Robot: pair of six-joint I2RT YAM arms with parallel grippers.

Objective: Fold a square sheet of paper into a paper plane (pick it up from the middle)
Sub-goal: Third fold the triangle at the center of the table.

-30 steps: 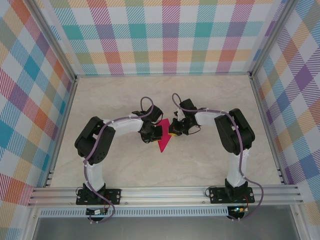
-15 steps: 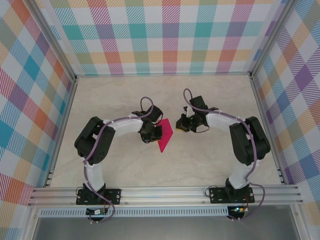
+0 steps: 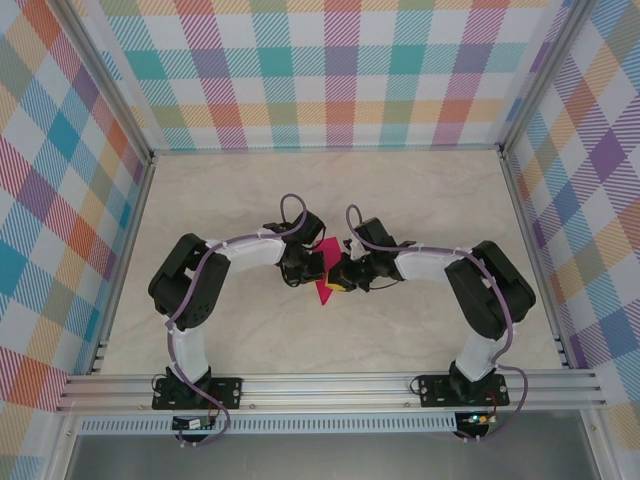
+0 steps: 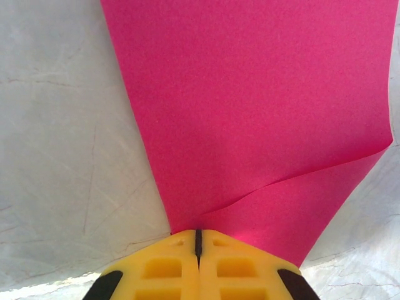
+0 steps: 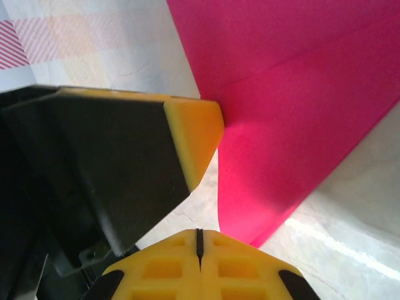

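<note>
Inspecting the top external view, we are finding the square sheet of paper [image 3: 323, 292], partly folded, sitting mid-worktop [image 3: 420, 200] between the left pincer [image 3: 316, 267] and the right pincer [image 3: 338, 277]. Its long axis is running far to near, and both pincers are crowding it.

In the left wrist view, the left pincer [image 4: 197, 240] is showing its fingers together and clamped on the sheet [image 4: 250, 106]. The sheet is fanning straight ahead from the tips, with one flap lifting across the right.

In the right wrist view, the right pincer [image 5: 199, 240] is showing its fingers together. The sheet [image 5: 300, 119] is lying ahead and to the right, one corner just beside the tips; we cannot tell whether it is touching. We are judging that the next move is turning on this offset, with the left arm doing the holding.
</note>
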